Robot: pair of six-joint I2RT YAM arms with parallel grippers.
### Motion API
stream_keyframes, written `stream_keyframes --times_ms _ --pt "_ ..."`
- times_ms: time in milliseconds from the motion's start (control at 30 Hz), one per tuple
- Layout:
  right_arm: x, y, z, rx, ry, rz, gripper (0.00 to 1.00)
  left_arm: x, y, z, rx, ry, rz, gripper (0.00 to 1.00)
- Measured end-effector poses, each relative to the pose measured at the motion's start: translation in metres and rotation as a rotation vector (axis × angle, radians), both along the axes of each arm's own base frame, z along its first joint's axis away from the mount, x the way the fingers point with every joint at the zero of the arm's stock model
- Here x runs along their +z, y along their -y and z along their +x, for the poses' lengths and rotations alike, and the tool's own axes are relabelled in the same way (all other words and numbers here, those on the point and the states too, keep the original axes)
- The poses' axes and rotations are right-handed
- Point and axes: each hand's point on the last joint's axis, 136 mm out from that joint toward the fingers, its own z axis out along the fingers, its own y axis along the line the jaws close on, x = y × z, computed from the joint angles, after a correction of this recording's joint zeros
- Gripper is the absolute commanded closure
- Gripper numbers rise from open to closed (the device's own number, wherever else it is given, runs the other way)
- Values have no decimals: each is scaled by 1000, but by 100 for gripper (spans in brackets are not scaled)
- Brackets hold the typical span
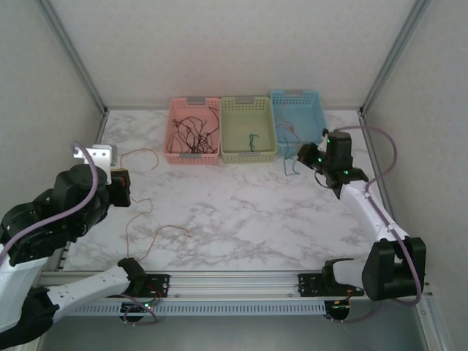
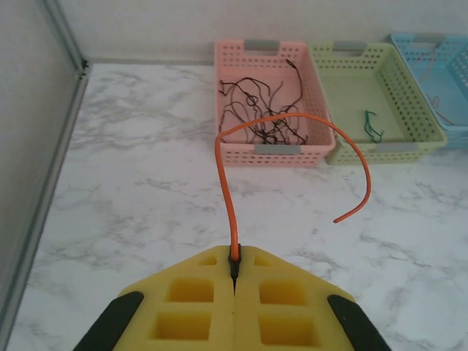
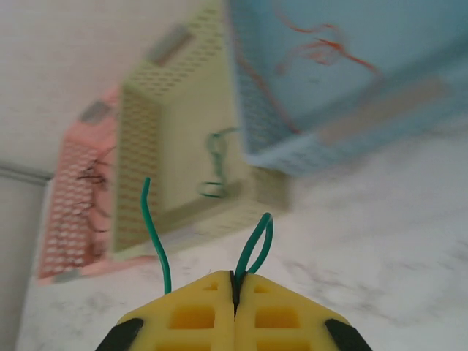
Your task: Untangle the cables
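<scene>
Cables [image 1: 194, 131] in black sit heaped in the pink basket [image 1: 172, 146] at twelve o'clock on the bench [image 1: 241, 212]. Left hand [image 2: 234, 274], out at nine o'clock, is clamped tight on an orange cable [image 2: 292, 121] that rises and curls over toward three o'clock. Right hand [image 3: 235, 289], up at two o'clock, pinches a green cable [image 3: 256, 245], its loop and free end poking out. Another orange strand [image 1: 175, 228] trails across the bench near seven o'clock.
</scene>
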Motion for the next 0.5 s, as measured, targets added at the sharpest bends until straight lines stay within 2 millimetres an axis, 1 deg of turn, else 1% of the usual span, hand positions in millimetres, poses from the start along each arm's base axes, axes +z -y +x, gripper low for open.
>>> stream_keyframes --times_ms 33,100,133,167,200,267,333,400,467,500 --pt "15 -10 11 17 25 7 100 -1 4 1 -12 -3 -7 100" --pt "39 -23 36 20 65 17 100 -2 10 2 -28 -12 -15 100" --pt "50 -31 52 19 86 21 100 -2 13 4 -35 -11 -21 100" --pt "54 -34 62 13 92 22 100 -1 16 5 -42 -12 -28 100" --pt "58 -41 76 10 97 28 100 0 20 6 -51 -12 -36 100" --pt "58 -54 99 4 93 33 100 0 26 9 -64 -12 -49 100" --pt "51 -70 124 7 72 37 100 -3 31 10 -76 -20 -54 100" --pt "37 -82 144 -1 37 42 100 -8 34 11 -84 -34 -54 100" --pt "23 -88 158 -11 9 45 100 -15 38 11 -92 -50 -52 100" --pt "12 -91 165 -16 -15 46 100 -19 40 12 -95 -60 -49 100"
